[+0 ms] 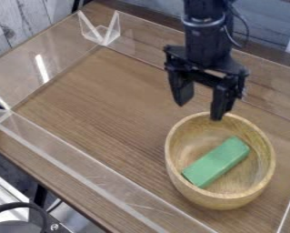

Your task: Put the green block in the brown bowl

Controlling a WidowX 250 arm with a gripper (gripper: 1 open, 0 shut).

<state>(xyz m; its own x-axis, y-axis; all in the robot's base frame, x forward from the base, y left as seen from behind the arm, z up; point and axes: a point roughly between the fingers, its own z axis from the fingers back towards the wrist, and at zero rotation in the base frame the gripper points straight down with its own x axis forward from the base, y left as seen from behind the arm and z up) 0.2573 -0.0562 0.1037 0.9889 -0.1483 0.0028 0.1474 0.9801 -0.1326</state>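
Observation:
The green block [216, 165] lies flat inside the brown bowl [180, 167], slanting from lower left to upper right. The bowl sits on the wooden table at the lower right. My black gripper [202, 100] hangs pointing down just above and behind the bowl's far rim. Its two fingers stand wide apart with nothing between them, and the right fingertip [220, 111] overlaps the rim in this view.
Clear acrylic walls [62, 155] fence the wooden tabletop [98, 100] on all sides. A clear bracket [101, 29] stands at the back left corner. Dark equipment shows at the bottom left, off the table.

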